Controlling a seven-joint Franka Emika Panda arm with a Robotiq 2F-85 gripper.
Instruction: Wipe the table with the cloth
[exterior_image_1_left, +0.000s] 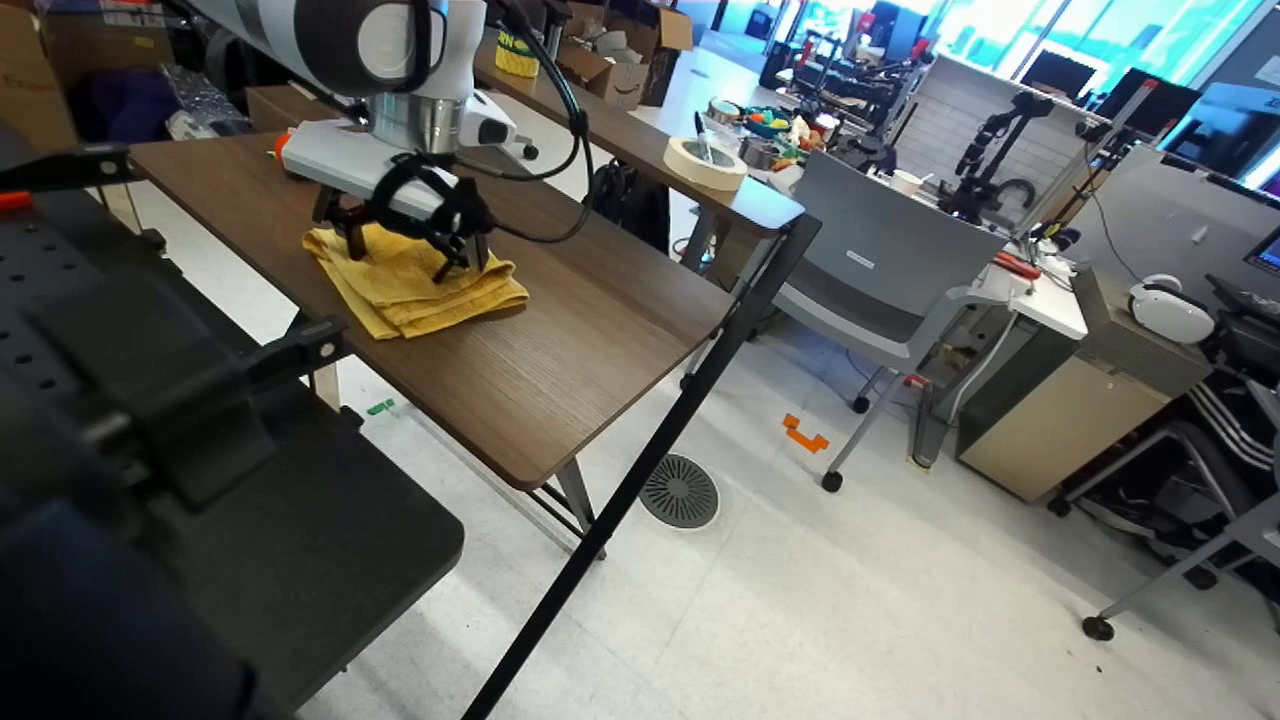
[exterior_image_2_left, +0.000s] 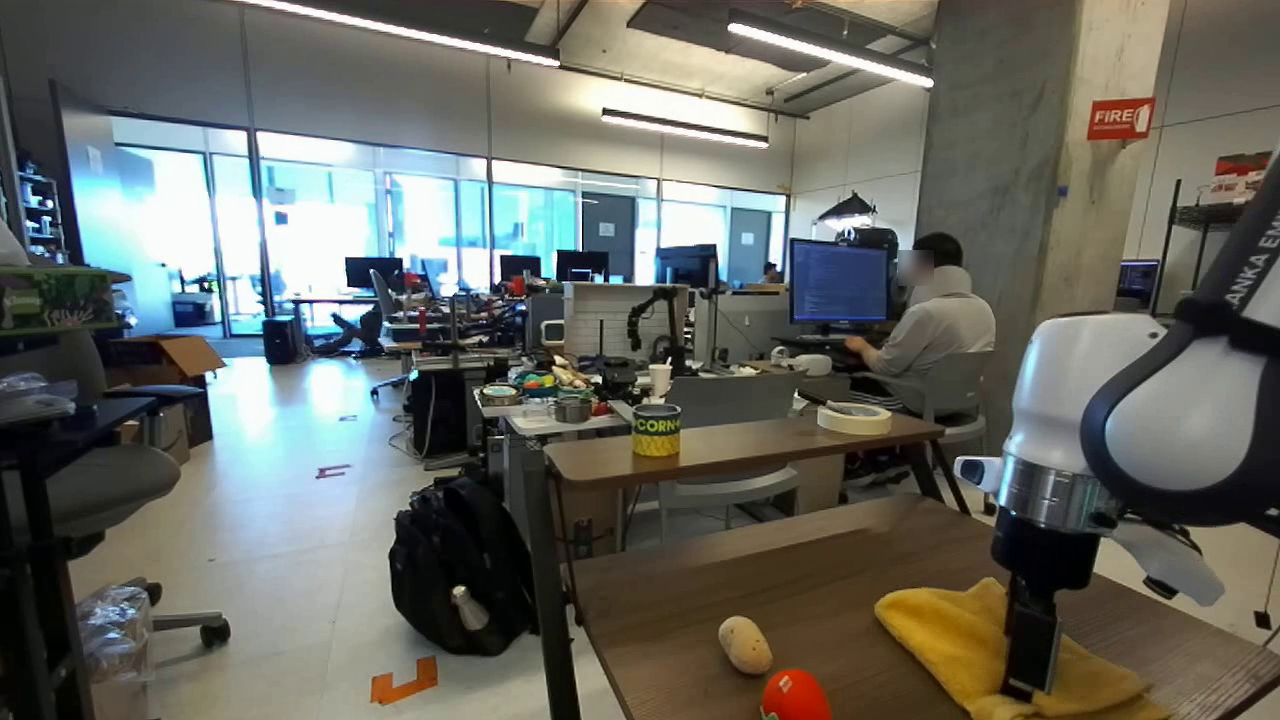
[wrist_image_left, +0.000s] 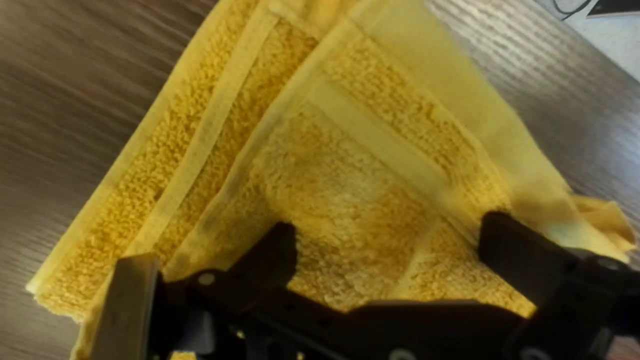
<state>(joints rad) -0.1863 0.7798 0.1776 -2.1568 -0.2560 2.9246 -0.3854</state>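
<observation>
Cloth (wrist_image_left: 345, 165) tapers toward wrist view's top; axis unclear.

A mustard-yellow, looped-pile fabric cloth (exterior_image_1_left: 408, 296), folded in uneven layers, lies slightly rumpled on a dark brown, wood-grain rectangular table (exterior_image_1_left: 575, 335). Its layered edges sit askew (smooth paler bands cross the pile), with one corner near a long table edge.

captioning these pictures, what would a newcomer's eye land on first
Probably the mustard-yellow cloth, folded on the dark brown table, the robot's open hand pointing down at it. Then, in an exterior view, the bright red round object near a pale potato-shaped object on that table.
</observation>
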